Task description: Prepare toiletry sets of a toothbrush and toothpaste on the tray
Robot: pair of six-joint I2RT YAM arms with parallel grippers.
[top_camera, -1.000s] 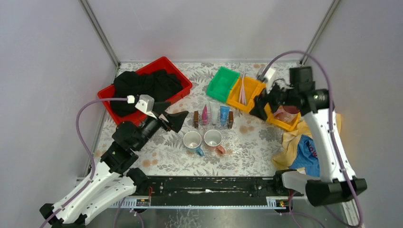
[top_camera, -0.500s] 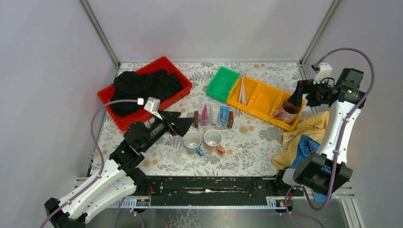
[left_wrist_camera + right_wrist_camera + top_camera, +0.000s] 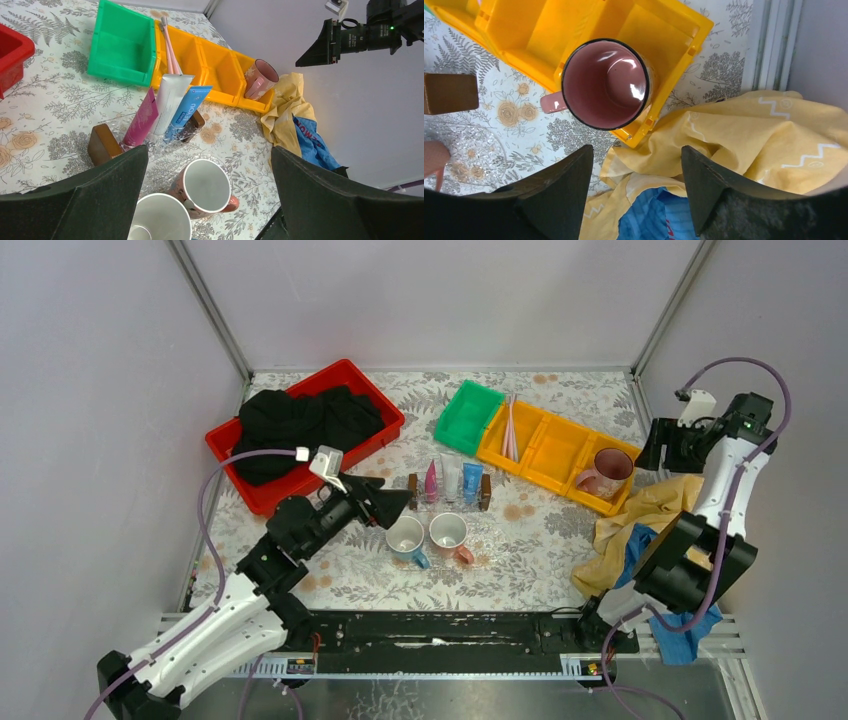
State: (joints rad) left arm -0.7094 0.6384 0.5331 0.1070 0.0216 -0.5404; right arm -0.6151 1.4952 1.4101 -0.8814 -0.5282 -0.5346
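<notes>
Since half a second ago, the right gripper (image 3: 650, 447) has been pulled back toward the right wall, and the dark pink mug (image 3: 610, 468) is left sitting in the yellow bin (image 3: 545, 445). The left gripper (image 3: 390, 498) has been nudged a touch further right, toward the other mugs.

Right jaws are spread open with nothing held. From the wrist view, the dark pink mug is seen upright just beyond the fingertips, untouched, in the bin's right-end compartment. A yellow cloth (image 3: 744, 135) is bunched up under the jaws, with a blue cloth (image 3: 659, 215) tucked beneath it.

Left jaws are also wide open and empty. The pale pink mug (image 3: 205, 187) and the white-blue mug (image 3: 160, 220) are framed between the fingers in the wrist view, side by side. Just past them, the magenta tube (image 3: 141, 117), white tube (image 3: 170, 100) and blue tube (image 3: 187, 112) are leaned together on a clear tray (image 3: 160, 150), flanked by two brown blocks (image 3: 102, 142).

The toothbrushes (image 3: 511, 428) are lying in the yellow bin's left compartment, beside the green bin (image 3: 468, 417), well apart from both grippers.

Everything is set on a table (image 3: 540, 530) covered in a floral print. A red bin (image 3: 380, 405) stuffed with black cloth (image 3: 300, 420) is at the far left, and plain pale walls (image 3: 450, 300) close it in.
</notes>
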